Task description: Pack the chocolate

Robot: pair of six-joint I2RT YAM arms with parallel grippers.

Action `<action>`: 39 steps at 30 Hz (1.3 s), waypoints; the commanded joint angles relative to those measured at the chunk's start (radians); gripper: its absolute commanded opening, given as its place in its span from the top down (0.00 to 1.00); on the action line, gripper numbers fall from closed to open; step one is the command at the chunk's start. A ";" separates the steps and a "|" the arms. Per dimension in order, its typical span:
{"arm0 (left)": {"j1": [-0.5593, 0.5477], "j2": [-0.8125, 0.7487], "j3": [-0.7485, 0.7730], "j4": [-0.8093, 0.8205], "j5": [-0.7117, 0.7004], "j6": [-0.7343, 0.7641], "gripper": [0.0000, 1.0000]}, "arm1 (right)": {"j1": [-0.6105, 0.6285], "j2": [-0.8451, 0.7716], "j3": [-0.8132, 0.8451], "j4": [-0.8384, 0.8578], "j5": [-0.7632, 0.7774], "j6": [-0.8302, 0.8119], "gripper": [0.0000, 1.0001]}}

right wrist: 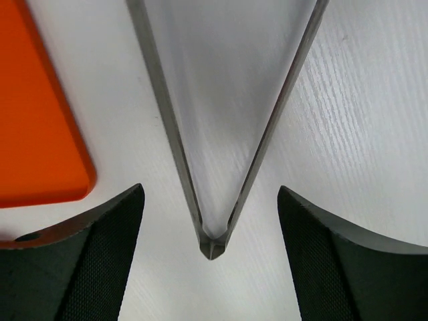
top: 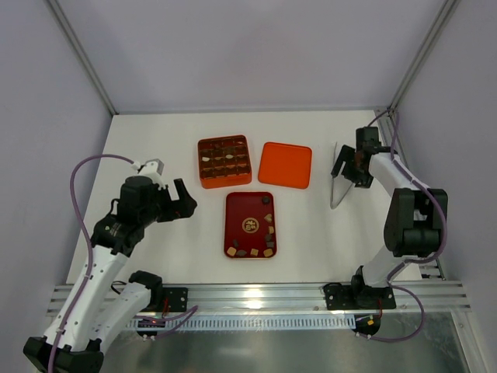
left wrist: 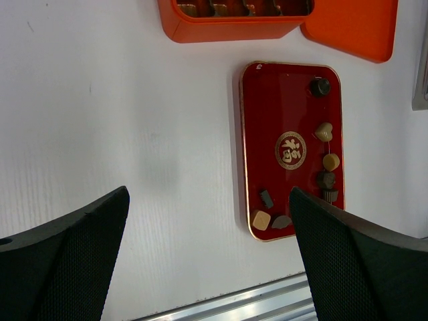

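The chocolate is several small dark, tan and cream pieces (top: 255, 252) lying on the dark red flat tray (top: 247, 210) at the table's middle. In the left wrist view the pieces (left wrist: 261, 219) lie along the tray's (left wrist: 281, 100) right side and near end. A few more pieces sit in the orange grid box (top: 224, 161). My left gripper (top: 177, 203) is open and empty, left of the tray; it also shows in the left wrist view (left wrist: 207, 267). My right gripper (top: 351, 167) is open, its jaws astride the joined end of metal tongs (right wrist: 212, 249) without touching them.
The flat orange lid (top: 285, 165) lies right of the grid box, and its corner shows in the right wrist view (right wrist: 33, 120). The tongs (top: 335, 190) lie on the table right of the lid. An aluminium rail (top: 256, 295) runs along the near edge.
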 commanded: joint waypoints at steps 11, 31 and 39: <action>-0.009 0.197 0.169 0.108 0.056 -0.058 0.00 | 0.174 0.224 0.467 -0.082 -0.059 -0.007 0.49; -0.213 0.841 0.642 0.298 0.058 -0.083 0.00 | 0.199 0.452 0.516 -0.060 -0.049 0.004 0.65; -0.245 0.996 0.750 0.352 0.109 -0.049 0.00 | 0.203 0.478 0.499 -0.043 -0.043 0.007 0.67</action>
